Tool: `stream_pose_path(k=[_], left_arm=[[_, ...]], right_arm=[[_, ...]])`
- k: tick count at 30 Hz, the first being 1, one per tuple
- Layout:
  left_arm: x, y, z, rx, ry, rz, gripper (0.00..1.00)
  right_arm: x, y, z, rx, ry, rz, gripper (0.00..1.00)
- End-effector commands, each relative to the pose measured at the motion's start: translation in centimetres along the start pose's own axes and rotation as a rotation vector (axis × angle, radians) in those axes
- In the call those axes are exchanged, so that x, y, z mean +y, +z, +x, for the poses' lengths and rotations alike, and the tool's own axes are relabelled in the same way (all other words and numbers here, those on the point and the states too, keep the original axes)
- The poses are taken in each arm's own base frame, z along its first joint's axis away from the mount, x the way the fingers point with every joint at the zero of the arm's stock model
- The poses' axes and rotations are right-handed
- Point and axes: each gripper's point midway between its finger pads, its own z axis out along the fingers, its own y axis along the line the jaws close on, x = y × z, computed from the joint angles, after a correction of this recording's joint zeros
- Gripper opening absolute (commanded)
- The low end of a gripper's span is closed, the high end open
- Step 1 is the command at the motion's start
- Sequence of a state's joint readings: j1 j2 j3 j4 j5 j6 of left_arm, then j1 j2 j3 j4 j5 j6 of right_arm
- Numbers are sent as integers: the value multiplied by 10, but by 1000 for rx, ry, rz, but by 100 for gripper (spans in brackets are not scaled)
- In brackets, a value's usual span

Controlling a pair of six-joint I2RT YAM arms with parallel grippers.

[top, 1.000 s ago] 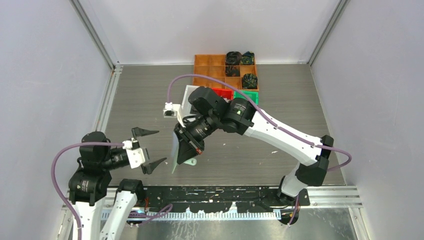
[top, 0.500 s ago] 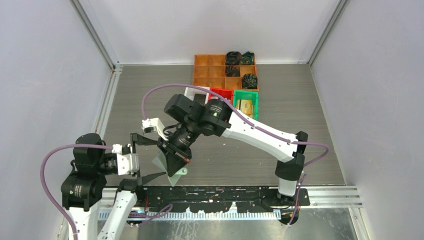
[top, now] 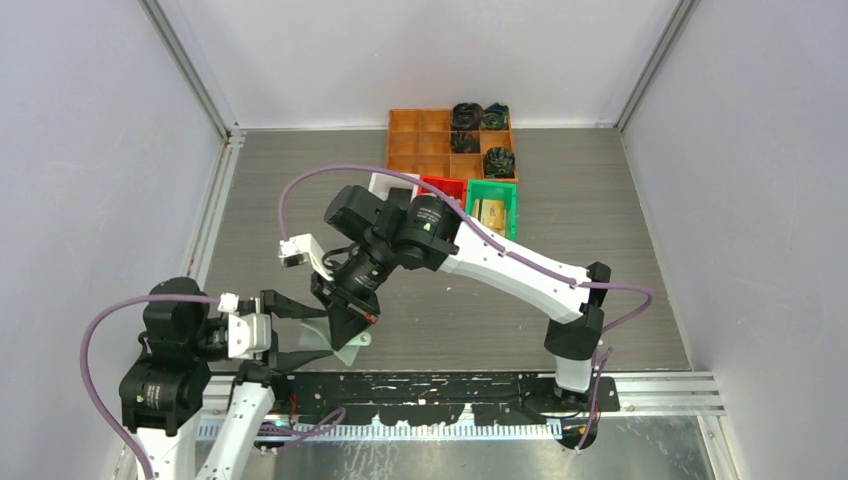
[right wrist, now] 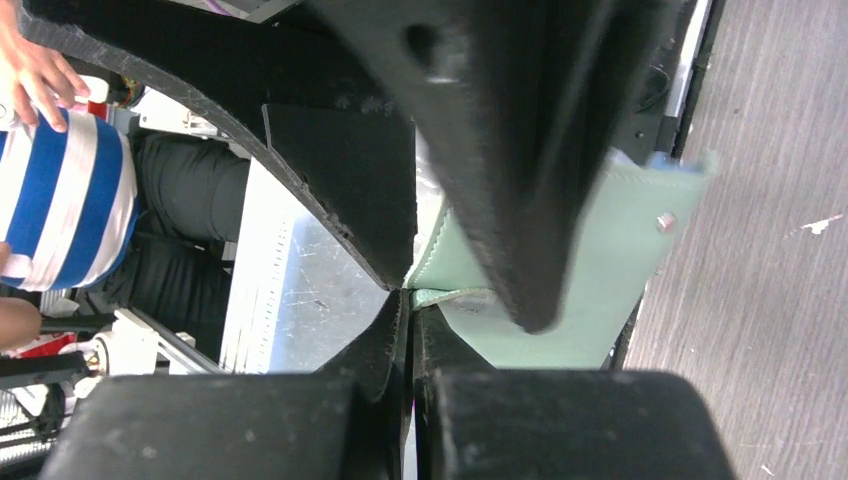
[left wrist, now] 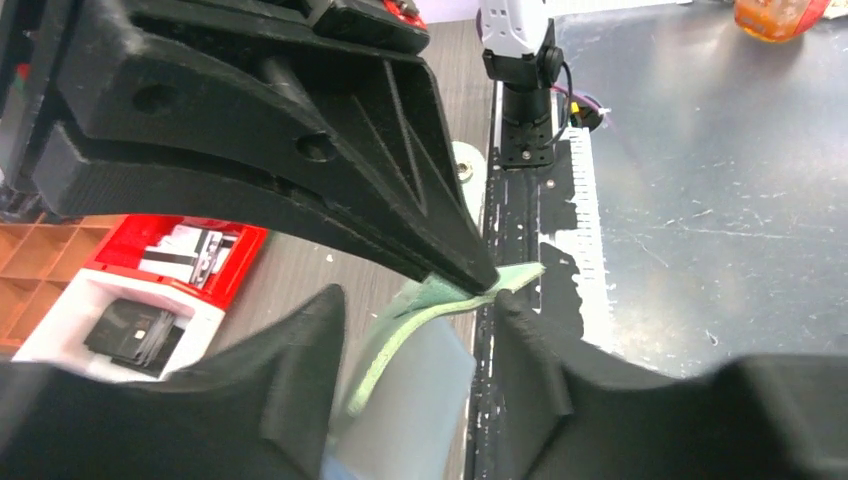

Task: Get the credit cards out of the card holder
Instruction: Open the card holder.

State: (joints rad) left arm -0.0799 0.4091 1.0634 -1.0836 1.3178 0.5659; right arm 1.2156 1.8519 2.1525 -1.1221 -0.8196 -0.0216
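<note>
Sage-green card holder (right wrist: 600, 270) hangs over the near edge of the table (top: 600, 200), pinched tight by the right gripper (right wrist: 410, 297); left gripper (top: 320, 332) jaws parted, straddling its lower flap, unclamped; credit cards (left wrist: 135, 333) lie in the white bin (left wrist: 60, 345) and red bin (left wrist: 245, 250).

Overhead view: you see even, diffuse light and soft shadows on the table (top: 620, 200). Left wrist view: your near fingers (left wrist: 200, 400) blur, and the metal plate (left wrist: 700, 200) carries pale glare. Right wrist view: the close black fingers (right wrist: 560, 420) are out of focus.
</note>
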Motion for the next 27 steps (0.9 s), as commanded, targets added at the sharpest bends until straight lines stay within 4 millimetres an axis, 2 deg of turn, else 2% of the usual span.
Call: stream_pose_path(k=[1, 2, 4, 7, 12, 14, 18, 19, 22, 25, 27], left_arm=[[-1, -1, 2, 10, 9, -1, 47], [1, -1, 3, 20, 15, -13, 40], [4, -2, 5, 32, 28, -30, 34], [5, -3, 5, 38, 36, -41, 34], [6, -3, 5, 43, 53, -50, 38], [9, -4, 7, 54, 69, -61, 36], [16, -3, 6, 50, 101, -72, 20], [19, -3, 5, 44, 99, -79, 16], [29, -2, -5, 12, 86, -118, 1], [40, -2, -10, 0, 27, -175, 0], [50, -3, -10, 6, -46, -217, 0]], right_arm=[[20, -30, -28, -137, -157, 16, 1], [20, -33, -29, -150, -168, 26, 1], [20, -40, -28, -169, -180, 41, 1], [21, -49, -26, -188, -187, 57, 1], [23, -55, -23, -193, -191, 65, 1], [24, -56, -23, -193, -192, 68, 1], [25, -54, -24, -191, -181, 48, 1], [26, -53, -24, -191, -175, 39, 4], [22, -50, -28, -198, -155, 43, 32], [11, -55, -33, -219, -158, 117, 48], [1, -67, -41, -266, -170, 193, 61]])
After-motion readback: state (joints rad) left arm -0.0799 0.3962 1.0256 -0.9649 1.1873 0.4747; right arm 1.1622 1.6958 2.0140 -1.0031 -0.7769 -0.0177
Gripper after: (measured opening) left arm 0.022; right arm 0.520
